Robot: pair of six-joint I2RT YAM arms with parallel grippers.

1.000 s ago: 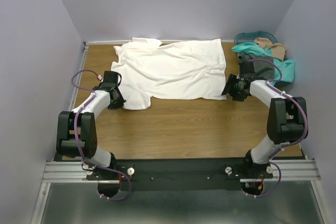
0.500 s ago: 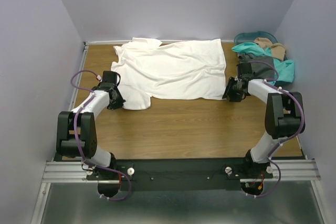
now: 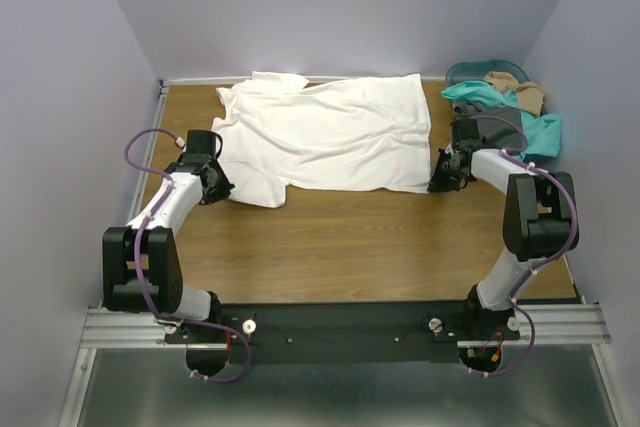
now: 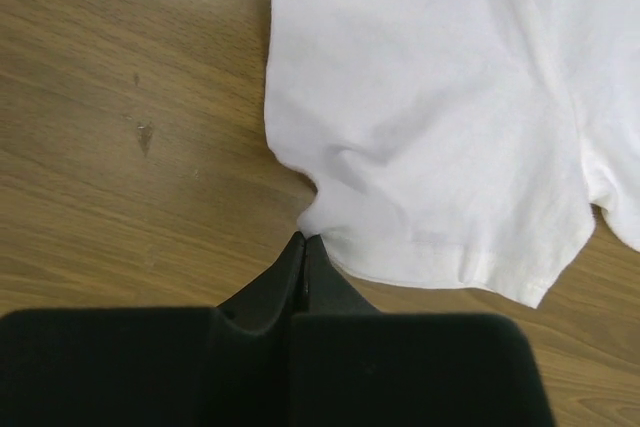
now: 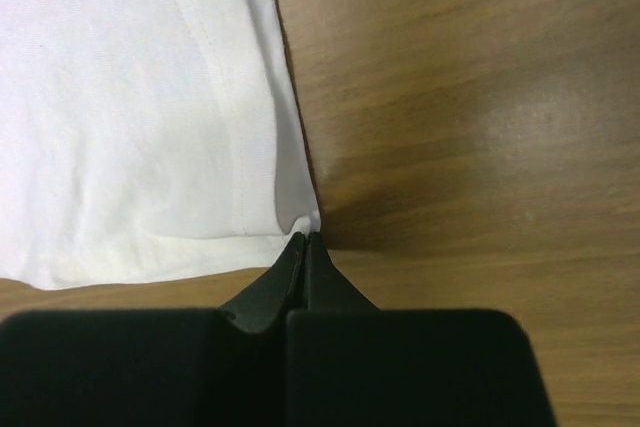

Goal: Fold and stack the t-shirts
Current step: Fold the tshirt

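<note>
Left wrist view: the left gripper (image 4: 303, 240) is pressing its two black fingers together, and they are pinching the edge of a sleeve of the white t-shirt (image 4: 430, 117) right at their tips. The cloth is bunching into a little bump just past the tips. The rest of the sleeve is spreading out ahead of the fingers and off to their right. The bare brown table (image 4: 120, 147) is showing to the left of the fingers.

In the right wrist view, the right gripper (image 5: 305, 239) is also pressing its fingers together. A bottom corner of the same shirt is sitting caught at the tips. The hem, with a line of stitching along it, is running ahead of the fingers and to their left. Brown wood is lying to their right.

In the top external view, the white shirt is lying spread out between the two grippers and reaching away from the fingers to the far side of the table. It is looking big and plain and a bit wrinkly, with soft folds running across it. A pile of other t-shirts (image 3: 535, 127), teal, dark grey and tan, is lying just past the right gripper's fingers on their outer side, beside a round teal basket (image 3: 475, 69).
</note>
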